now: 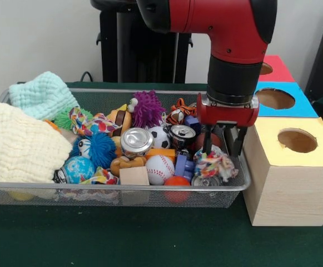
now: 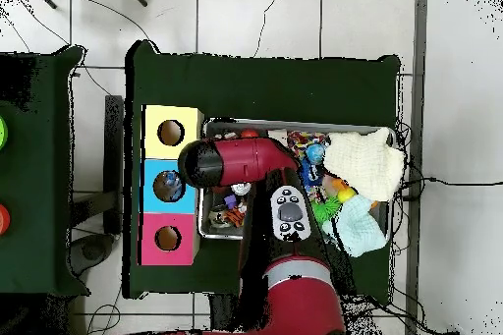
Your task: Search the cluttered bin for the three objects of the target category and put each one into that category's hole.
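Claw [image 1: 224, 151] spread apart above mesh bin [image 1: 122, 194], cans [image 1: 136, 141] inside, three holed boxes [image 1: 289, 172] beside bin.

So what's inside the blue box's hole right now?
From overhead, the blue box has something multicoloured showing in its hole; what it is, I can't tell. In the front view the hole shows only bare wood inside.

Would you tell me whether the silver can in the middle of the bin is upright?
Tipped: the silver can leans on other toys, its round end facing the camera.
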### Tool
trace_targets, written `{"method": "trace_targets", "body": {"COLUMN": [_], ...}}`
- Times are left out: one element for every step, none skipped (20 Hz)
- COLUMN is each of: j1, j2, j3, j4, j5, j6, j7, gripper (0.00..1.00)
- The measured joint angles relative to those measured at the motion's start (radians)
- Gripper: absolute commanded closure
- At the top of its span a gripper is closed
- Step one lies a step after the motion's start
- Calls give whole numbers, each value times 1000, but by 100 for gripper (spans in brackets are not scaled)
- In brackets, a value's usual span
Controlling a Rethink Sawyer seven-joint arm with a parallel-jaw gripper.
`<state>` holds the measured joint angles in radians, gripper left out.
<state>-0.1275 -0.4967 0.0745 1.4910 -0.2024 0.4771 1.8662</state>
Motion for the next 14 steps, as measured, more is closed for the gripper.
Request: {"method": "trace_targets", "body": {"j1": [0,0,0,0,0,1,2,3,3,4,6,12,19,24], "j2": [-3,-8,-13,-15,-19,-20,-21,-21,-21,-22,-22,-22,-25,-29], "j3": [0,0,0,0,-1,-2,-6,-7,-8,-10,-13,-21,-29,-34], "j4": [3,10,16,19,24,26,31,31,31,32,32,32,34,36], "j5": [0,0,0,0,0,0,-1,-1,-1,-1,0,0,0,2], "j6": [0,0,0,0,0,0,0,-1,-2,-2,-4,-5,-5,-5], "j7": [0,0,0,0,0,0,0,0,0,0,0,0,0,0], "gripper": [0,0,0,0,0,0,100,100,100,100,100,100,100,100]}}
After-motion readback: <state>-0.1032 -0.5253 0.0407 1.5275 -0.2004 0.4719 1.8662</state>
